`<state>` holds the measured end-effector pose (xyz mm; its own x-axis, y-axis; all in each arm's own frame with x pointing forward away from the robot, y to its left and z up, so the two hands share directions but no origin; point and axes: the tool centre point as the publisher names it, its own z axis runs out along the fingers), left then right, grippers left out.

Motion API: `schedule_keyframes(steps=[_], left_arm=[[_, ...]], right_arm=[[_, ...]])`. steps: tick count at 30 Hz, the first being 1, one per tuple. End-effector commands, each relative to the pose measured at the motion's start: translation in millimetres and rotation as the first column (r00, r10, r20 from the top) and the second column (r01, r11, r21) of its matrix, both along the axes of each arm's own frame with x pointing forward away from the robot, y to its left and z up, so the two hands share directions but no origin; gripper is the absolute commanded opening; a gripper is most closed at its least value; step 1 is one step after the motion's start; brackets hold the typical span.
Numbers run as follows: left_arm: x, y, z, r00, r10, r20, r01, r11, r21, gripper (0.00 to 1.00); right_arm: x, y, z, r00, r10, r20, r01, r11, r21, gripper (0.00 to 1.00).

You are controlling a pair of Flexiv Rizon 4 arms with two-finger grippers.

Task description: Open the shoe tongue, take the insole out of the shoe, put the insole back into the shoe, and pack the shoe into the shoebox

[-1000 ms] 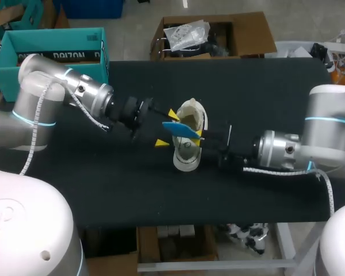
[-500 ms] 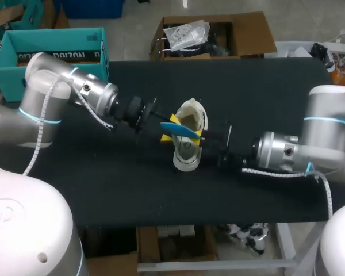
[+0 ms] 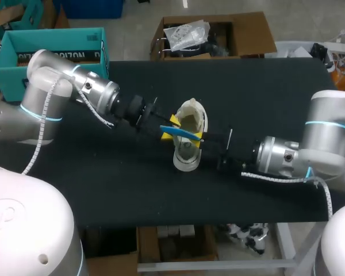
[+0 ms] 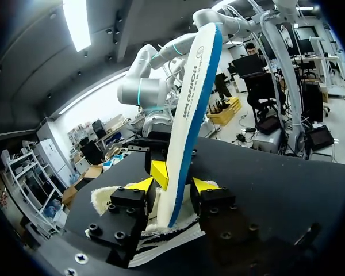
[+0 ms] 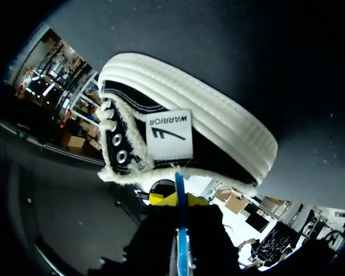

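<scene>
A cream and black shoe (image 3: 186,156) stands upright in the middle of the black table. Above its opening the blue-edged white insole (image 3: 181,133) is held by my right gripper alone. My left gripper (image 3: 168,129) comes in from the left, its yellow tips closing on both faces of the insole (image 4: 184,132), with the shoe (image 4: 112,194) just below. My right gripper (image 3: 200,137) is shut on the insole's other end; its own view shows the insole (image 5: 180,224) edge-on between its fingers (image 5: 161,199), and the shoe (image 5: 218,132) ahead.
An open teal shoebox (image 3: 52,49) stands at the table's back left corner, behind my left arm. The black table top (image 3: 103,184) is bare in front of the shoe and to both sides.
My left gripper has partly closed its fingers around the insole. The right gripper has kept its hold, and the shoe has not moved.
</scene>
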<state>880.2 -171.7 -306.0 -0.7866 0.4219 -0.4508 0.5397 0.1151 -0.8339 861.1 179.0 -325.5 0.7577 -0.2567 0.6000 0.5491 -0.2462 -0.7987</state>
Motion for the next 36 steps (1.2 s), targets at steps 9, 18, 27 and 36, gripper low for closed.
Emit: schedule_keyframes(steps=[9,18,27,36], left_arm=[[5.1,-3,-5.8,1.0,-0.015,-0.013,0.015,1.0,-0.004,0.24],[8.1,-6,-8.5,1.0,-0.027,0.008,0.027,1.0,0.005,0.0],[9.0,-5,-7.3,0.997,-0.062,0.054,0.062,0.998,0.003,0.0],[9.9,-3,-3.4,0.985,-0.119,0.126,0.115,0.993,0.04,0.0]], right_arm=[[4.4,1,-2,1.0,0.0,0.006,0.0,1.0,0.007,0.0],[2.5,3,-2,1.0,-0.003,0.009,0.003,1.0,0.006,0.0],[-5.5,4,2,1.0,-0.011,-0.001,0.011,1.0,-0.012,0.45],[-14.1,7,9,0.999,-0.04,-0.017,0.039,0.998,-0.053,0.48]])
